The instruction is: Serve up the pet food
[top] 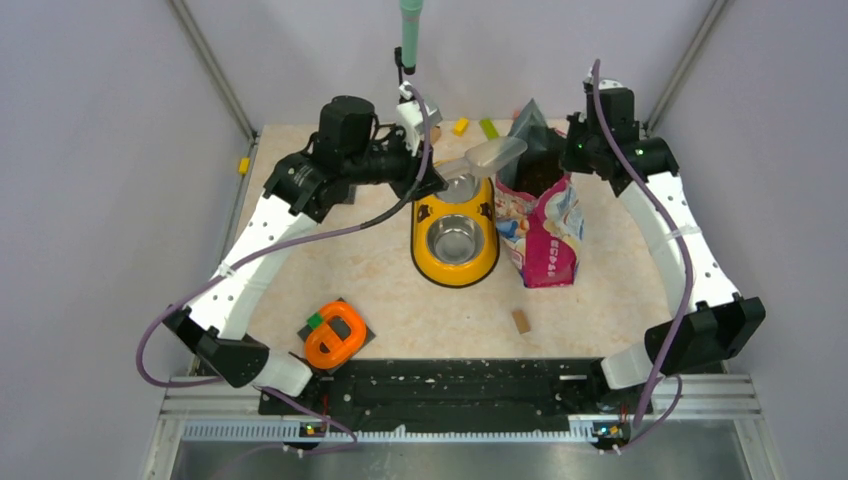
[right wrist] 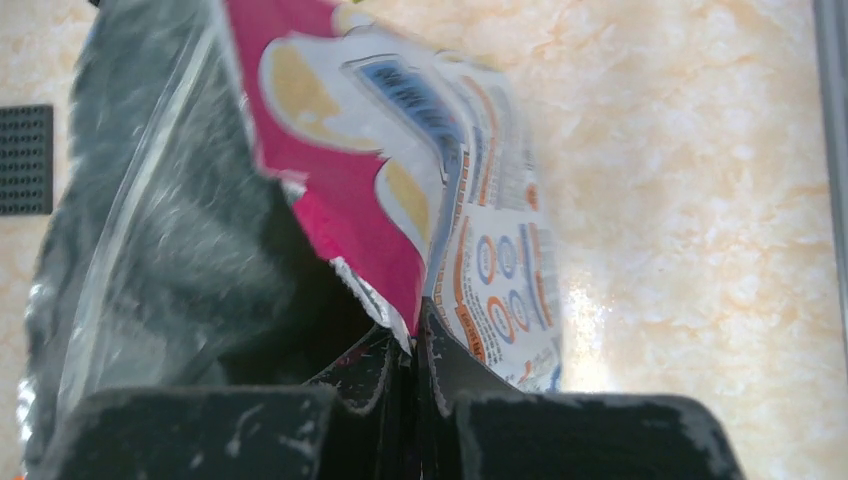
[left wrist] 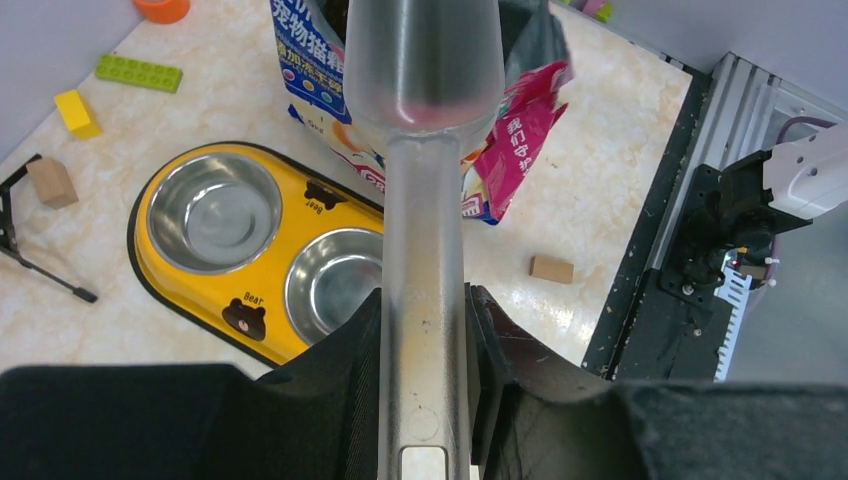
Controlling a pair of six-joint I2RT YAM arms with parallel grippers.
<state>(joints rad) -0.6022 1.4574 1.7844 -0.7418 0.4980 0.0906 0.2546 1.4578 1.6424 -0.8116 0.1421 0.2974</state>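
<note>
pink bag (top: 548,235), rim pinched by right claw (right wrist: 418,345)

1. From overhead the light is bright and even, falling from above. My arms cast only faint, soft shadows on the counter (top: 400,300).
2. The steel bowls (top: 455,240) show mild glare.
3. In my left wrist view the scoop (left wrist: 425,70) sits close to the lens and is blurred, with a pink reflection on it. The counter behind it is sharp.
4. In my right wrist view the bag (right wrist: 420,200) is soft, and its silver lining is streaked with sheen. A white hotspot glares on the counter beside it.
5. My left tool (left wrist: 425,340) and right tool (right wrist: 415,360) are near-black, with little detail.
</note>
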